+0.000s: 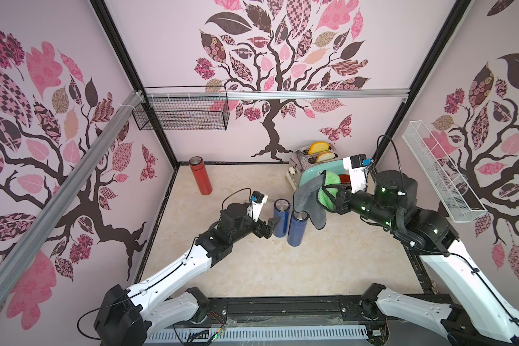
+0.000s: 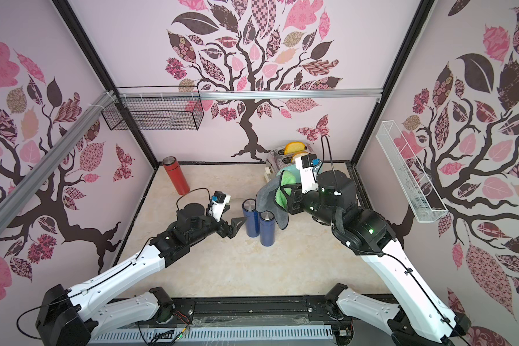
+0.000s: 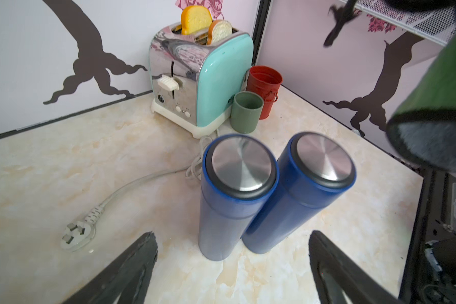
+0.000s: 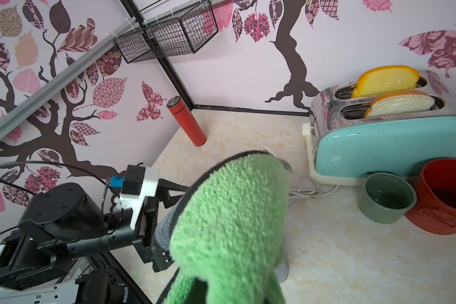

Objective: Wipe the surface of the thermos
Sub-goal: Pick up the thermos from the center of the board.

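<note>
Two blue cylindrical steel-capped thermoses (image 1: 281,220) stand upright mid-surface, side touching side. Left fingers (image 3: 127,271) are spread wide and empty, just beside the pair. Right fingers (image 1: 333,188) are clamped on a green-and-grey terry cloth (image 1: 309,206). Its grey tail hangs over the cap of the nearer bottle — touching or not, cannot tell.

Risks, as judged:
- The bottles touch, so fingers closing on one would likely shove the other over. Tall, narrow, smooth bodies tip easily.
- A wipe pressed on an unheld bottle would slide it across the cream marbled surface (image 1: 282,269).
- The dangling tail could snag a cap.

Around:
- A red cylindrical thermos (image 1: 200,176) stands in the far corner, well apart — which thermos is meant is unclear.
- A teal-and-chrome toaster (image 3: 221,79) has a green cup (image 3: 246,113) and a red cup (image 3: 263,89) beside it.
- Its white cord and plug (image 3: 77,234) lie on the surface near the blue pair, a likely snag.
</note>
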`<state>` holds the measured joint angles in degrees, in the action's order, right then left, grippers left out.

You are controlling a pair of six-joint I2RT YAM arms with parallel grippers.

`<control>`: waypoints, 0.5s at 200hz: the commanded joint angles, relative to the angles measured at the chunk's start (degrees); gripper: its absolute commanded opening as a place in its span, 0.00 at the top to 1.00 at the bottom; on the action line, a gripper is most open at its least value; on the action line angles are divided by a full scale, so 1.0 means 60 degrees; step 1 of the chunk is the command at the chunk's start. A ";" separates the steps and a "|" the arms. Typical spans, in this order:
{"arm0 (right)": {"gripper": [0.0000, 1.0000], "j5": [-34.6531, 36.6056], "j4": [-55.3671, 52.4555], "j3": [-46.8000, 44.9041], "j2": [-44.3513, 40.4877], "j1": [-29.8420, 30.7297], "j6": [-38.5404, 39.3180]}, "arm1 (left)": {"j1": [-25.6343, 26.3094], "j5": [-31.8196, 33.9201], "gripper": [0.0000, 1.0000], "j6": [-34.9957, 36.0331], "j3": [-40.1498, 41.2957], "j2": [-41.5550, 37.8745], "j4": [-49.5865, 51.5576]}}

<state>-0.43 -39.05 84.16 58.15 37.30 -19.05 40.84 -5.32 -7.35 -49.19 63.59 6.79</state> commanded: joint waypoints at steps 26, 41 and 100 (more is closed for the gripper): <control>1.00 0.0247 -0.0296 0.0126 -0.0021 -0.0050 0.0033 | 0.0074 -0.0221 0.13 -0.1249 -0.3699 0.1973 0.5248; 1.00 0.0245 -0.0375 0.0120 -0.0008 -0.0050 0.0025 | 0.0203 0.0232 0.14 -0.1780 -0.4483 0.2479 0.6182; 1.00 0.0377 -0.0640 -0.0021 -0.0170 -0.0054 0.0034 | 0.0854 0.0938 0.12 -0.2778 -0.6459 0.3340 0.7565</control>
<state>0.64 -42.15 84.03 58.11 37.30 -19.07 44.42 -2.59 -20.97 -82.50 82.48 45.69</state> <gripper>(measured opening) 0.077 0.876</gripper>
